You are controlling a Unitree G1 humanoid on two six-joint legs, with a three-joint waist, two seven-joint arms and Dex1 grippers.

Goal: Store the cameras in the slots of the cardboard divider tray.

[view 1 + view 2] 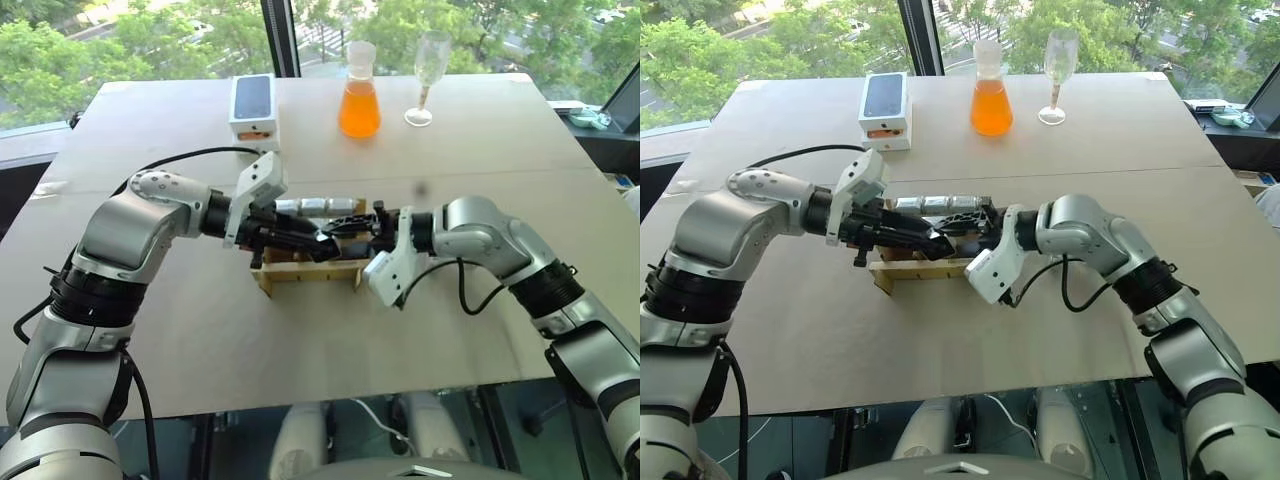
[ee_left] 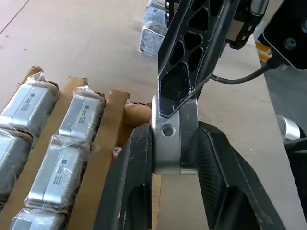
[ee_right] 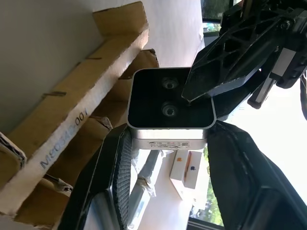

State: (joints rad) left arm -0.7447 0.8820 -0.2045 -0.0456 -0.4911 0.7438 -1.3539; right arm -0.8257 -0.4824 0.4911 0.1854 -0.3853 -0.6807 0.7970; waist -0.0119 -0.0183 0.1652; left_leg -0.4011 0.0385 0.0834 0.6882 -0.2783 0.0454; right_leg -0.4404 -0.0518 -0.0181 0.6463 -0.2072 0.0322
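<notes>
Sitting mid-worktop (image 1: 200,330), the cardboard divider tray (image 1: 305,275) holds wrapped cameras (image 2: 79,115) standing in its back slots, at least two rows filled; several front slots show bare cardboard. Above the tray, the two grippers meet over one unwrapped camera (image 3: 170,112), its dark face with two lenses turned toward the right wrist. The left gripper (image 2: 175,143) has its jaws pressed onto the camera's dark face and back. The right gripper (image 3: 168,158) has its jaws flanking the same camera, whether gripping or slack I cannot tell. Farther back stand a white phone box (image 1: 252,108), a flask of orange liquid (image 1: 359,95) and a glass (image 1: 428,75).
</notes>
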